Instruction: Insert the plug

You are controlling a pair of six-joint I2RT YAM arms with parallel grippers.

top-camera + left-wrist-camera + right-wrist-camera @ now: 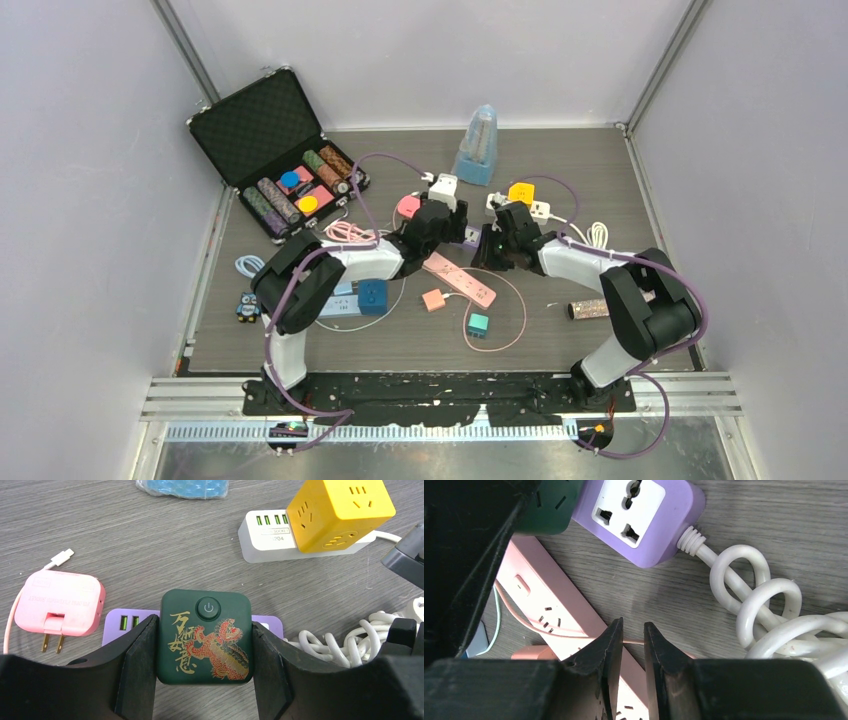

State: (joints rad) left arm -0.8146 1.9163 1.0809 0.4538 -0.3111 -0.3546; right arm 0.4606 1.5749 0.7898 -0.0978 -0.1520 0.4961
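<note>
Case [255, 125] open, chip rows [277, 201] inside; left fingers [140, 670] clasp green plug [205, 635].

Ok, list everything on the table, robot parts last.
case: one, black, back left
wrapped bundle: one, blue, back centre
purple strip: one, purple, centre
green cube: one, dark green, against purple strip
pink strip: one, pink, centre front
white strip: one, white, back right
yellow cube: one, yellow, on white strip
pink charger: one, pink, left of green cube
white cord: one, white, beside purple strip
blue cube: one, blue, front left
teal cube: one, teal, front centre
left gripper: one, black, shut on green cube
right gripper: one, black, slightly open, empty
</note>
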